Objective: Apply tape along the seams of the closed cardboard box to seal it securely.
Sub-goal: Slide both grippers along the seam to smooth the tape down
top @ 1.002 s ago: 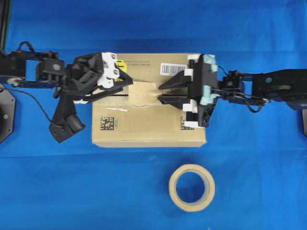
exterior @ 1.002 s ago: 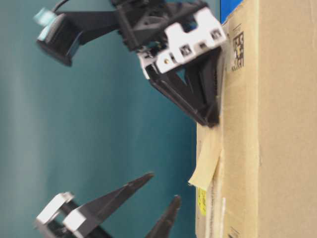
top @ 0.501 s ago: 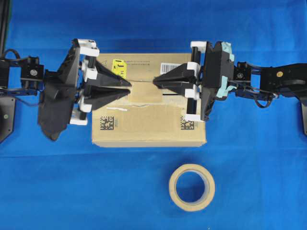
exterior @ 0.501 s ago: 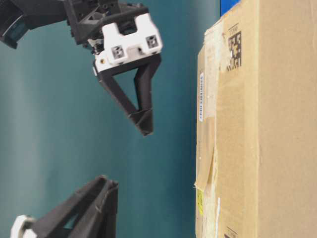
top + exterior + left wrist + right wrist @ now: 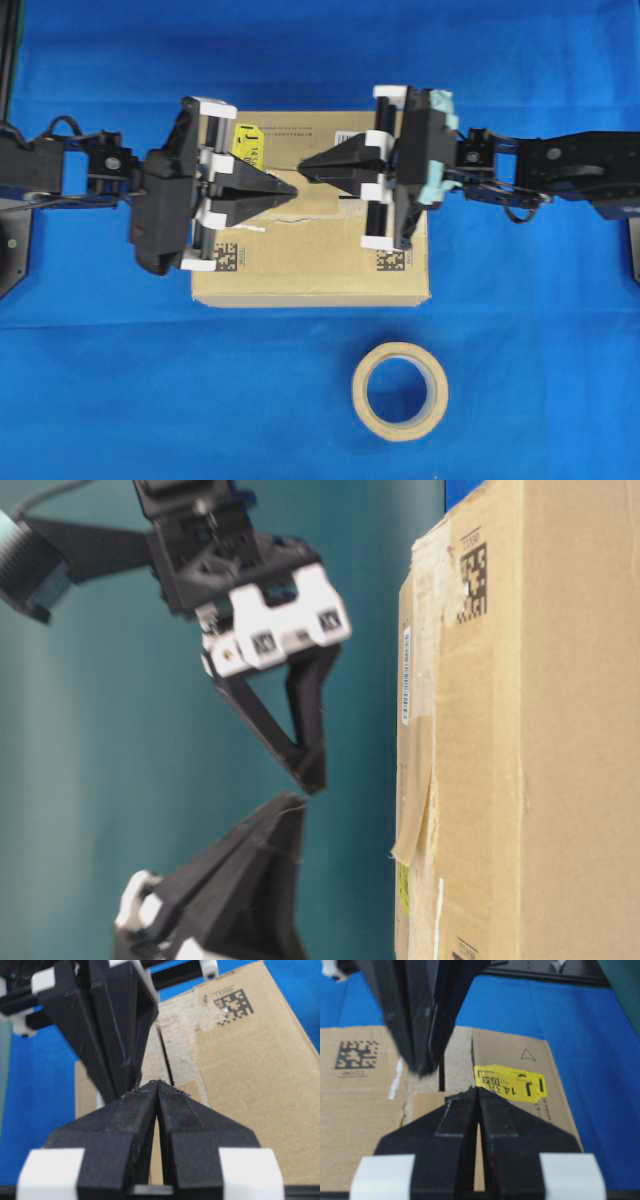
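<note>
The cardboard box [image 5: 300,270] lies flat on the blue table, yellow sticker [image 5: 510,1082] at its far left. A short tan tape [image 5: 418,780] lies across the seams [image 5: 166,1060] at the box's middle, one corner curling up off the cardboard. My left gripper [image 5: 293,188] and right gripper [image 5: 302,170] point at each other over that spot, tips almost meeting. Both are shut with nothing between their fingers. From table level they hang clear of the box top, right gripper [image 5: 312,780] just beyond left gripper [image 5: 290,805]. The arms hide most of the tape from overhead.
A beige tape roll [image 5: 400,392] lies flat on the table in front of the box. Pale torn strips of old tape [image 5: 396,1080] and two black matrix codes [image 5: 232,1002] mark the box top. Blue table surface [image 5: 540,330] surrounds the box.
Both grippers have shut, and the right one has lifted off the box top. Their tips have come together over the box's middle. The tape stays on the box.
</note>
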Motion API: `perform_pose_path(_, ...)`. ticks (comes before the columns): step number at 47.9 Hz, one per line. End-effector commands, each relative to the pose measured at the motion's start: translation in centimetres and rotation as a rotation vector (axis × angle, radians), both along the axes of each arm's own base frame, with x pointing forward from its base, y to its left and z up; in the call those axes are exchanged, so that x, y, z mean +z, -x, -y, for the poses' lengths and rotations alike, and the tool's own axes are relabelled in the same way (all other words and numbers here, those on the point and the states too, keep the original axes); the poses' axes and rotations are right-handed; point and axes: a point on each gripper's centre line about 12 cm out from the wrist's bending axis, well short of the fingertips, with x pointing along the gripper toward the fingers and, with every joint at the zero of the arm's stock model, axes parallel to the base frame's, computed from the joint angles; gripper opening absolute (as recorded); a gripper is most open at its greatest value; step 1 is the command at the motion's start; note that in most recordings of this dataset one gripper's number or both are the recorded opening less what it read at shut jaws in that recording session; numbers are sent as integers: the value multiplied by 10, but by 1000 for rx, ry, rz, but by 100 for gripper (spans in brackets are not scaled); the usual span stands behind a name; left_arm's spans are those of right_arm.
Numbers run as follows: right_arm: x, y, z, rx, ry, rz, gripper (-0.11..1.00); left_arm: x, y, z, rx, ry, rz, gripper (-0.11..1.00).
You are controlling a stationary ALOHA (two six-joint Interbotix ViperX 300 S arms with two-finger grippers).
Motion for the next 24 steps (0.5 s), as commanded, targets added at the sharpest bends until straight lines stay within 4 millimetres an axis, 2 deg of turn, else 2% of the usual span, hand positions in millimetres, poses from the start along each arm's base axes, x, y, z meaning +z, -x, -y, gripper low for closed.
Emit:
perform_pose_path(1,12,-9,1,0,6,41,-1,4,-10,-4,18,18,27,0)
perform_pose_path(15,-9,-16,4,-7,2,-6,-1,-27,-19,-20,123,201,-40,0)
perform_pose_path(24,-23,-17,3,-7,-11,-40,-1,-42,-19,-21,158,274,-77,0)
